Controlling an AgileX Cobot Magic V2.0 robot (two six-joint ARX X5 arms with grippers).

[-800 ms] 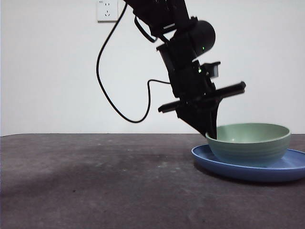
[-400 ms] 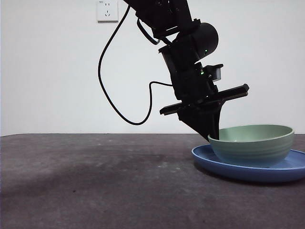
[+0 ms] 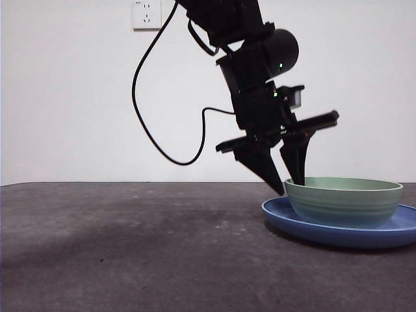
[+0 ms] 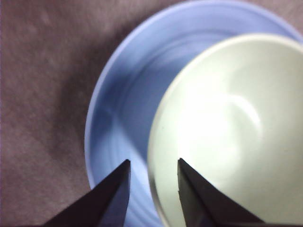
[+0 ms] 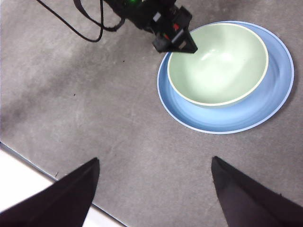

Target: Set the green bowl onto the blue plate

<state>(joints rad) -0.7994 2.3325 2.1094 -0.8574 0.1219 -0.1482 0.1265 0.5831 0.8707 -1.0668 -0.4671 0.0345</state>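
green bowl (image 3: 343,201): one — it sits on the plate
blue plate (image 3: 338,232): one
left pincer (image 3: 290,186): one, two black jaws parted, one on each side of the bowl's rim
right pincer (image 5: 154,189): one, two black jaws spread wide — high over the surface
surface (image 3: 130,247): one, dark grey
black cable (image 3: 151,130): one loop seen
wall socket (image 3: 147,14): one

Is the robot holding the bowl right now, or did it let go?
Nothing is held. The left gripper is open astride the rim of the pale mint-green round bowl, which sits on the wide glossy blue plate. The right gripper is open, away.
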